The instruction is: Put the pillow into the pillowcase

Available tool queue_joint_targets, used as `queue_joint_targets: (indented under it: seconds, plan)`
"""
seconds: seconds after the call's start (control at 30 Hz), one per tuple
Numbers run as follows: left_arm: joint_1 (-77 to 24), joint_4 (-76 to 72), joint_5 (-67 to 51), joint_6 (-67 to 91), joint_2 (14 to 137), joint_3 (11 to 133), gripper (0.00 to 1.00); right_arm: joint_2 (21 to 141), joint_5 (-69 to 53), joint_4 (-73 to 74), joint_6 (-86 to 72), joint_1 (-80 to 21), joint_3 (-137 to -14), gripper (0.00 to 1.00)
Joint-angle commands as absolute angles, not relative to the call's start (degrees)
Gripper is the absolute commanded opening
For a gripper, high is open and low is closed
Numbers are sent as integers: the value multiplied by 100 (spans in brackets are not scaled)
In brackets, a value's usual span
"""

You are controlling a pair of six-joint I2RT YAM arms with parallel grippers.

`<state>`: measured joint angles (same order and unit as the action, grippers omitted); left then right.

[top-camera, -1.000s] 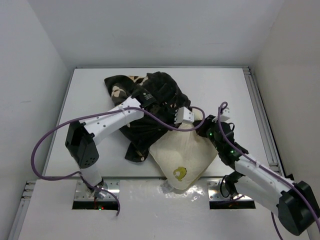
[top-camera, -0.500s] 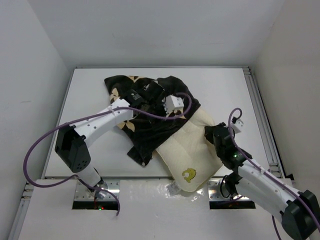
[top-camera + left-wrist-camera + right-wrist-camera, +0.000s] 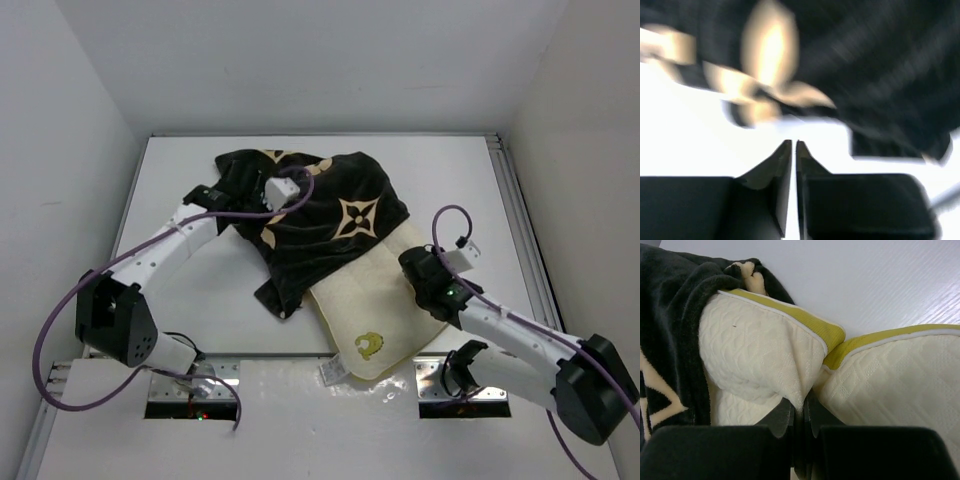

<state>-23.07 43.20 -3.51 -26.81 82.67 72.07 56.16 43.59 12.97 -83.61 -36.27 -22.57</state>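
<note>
The black pillowcase with tan flower motifs lies draped over the far end of the cream pillow. The pillow's near end, with its yellow-green logo, sticks out toward me. At the case's left part my left gripper is shut with nothing between its fingers; the left wrist view is blurred, with black fabric just ahead. My right gripper is shut on a pinched fold of the pillow's cream cover, next to the yellow-green side band. The pillowcase's edge covers the pillow on the left.
The white table is closed in by white walls on the left, right and back. A metal rail runs along its right edge. A small white tag hangs off the pillow's near corner at the table's front edge.
The bunched pillowcase has dropped and spread flat over the pillow's far end. My left gripper has swung left and now holds nothing. The right gripper shifted with the pillow, which now lies straighter.
</note>
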Motion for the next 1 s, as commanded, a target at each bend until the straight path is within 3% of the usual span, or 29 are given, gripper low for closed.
queue_joint_targets:
  seconds: [0.0, 0.03, 0.07, 0.13, 0.17, 0.33, 0.37, 0.53, 0.63, 0.7, 0.73, 0.77, 0.8, 0.83, 0.87, 0.93, 0.97]
  plan:
    - [-2267, 5060, -1149, -3608, 8209, 6655, 9, 5792, 4720, 1028, -8973, -3761, -2724, 0]
    - [-2320, 5332, -1325, -3786, 8209, 6558, 16, 5827, 4711, 976, -9182, -3788, -2716, 0]
    - [-2468, 5405, -1484, -4075, 8174, 6278, 30, 5862, 4685, 819, -9289, -3805, -2698, 0]
    - [-2653, 5319, -1521, -4393, 8060, 5952, 42, 5941, 4632, 616, -9421, -3814, -2672, 0]
    - [-2776, 5169, -1512, -4499, 7833, 5576, 52, 6063, 4562, 563, -9596, -3849, -2741, 0]
    - [-2909, 4281, -1731, -4808, 7190, 4782, 82, 6530, 4570, 1054, -10063, -4069, -3225, 0]
    - [-2918, 4211, -1714, -4755, 7242, 4703, 98, 6565, 4614, 1081, -10107, -4113, -3260, 0]
    - [-2997, 3377, -1784, -4036, 7593, 4500, 100, 6609, 4570, 976, -10520, -4420, -3182, 0]
    - [-3102, 2752, -1171, -3376, 7830, 4403, 100, 6697, 4492, 897, -10268, -4631, -3296, 0]
    - [-3050, 2611, -591, -3234, 8216, 4412, 98, 6759, 4143, 424, -9645, -4667, -3401, 0]
    - [-2989, 2628, -328, -3234, 8496, 4412, 91, 6811, 3913, 117, -8510, -4667, -3480, 1]
    - [-2971, 2715, -212, -3356, 8603, 4412, 82, 6846, 3633, -425, -7838, -4667, -3559, 9]
    - [-2945, 2742, -141, -3410, 8770, 4412, 49, 6899, 3030, -474, -6726, -4650, -3681, 22]
    - [-2866, 2777, -36, -3497, 8815, 4412, 36, 6891, 2771, -248, -6228, -4641, -3996, 40]
    - [-2804, 2795, -26, -3550, 8824, 4412, 23, 6847, 2551, -72, -5701, -4615, -4130, 78]
    - [-2559, 2856, -35, -3586, 8737, 4456, 0, 6541, 2164, 496, -4258, -4544, -4419, 99]
    - [-2471, 2874, -26, -3612, 8684, 4473, 0, 6400, 2110, 675, -3793, -4500, -4473, 99]
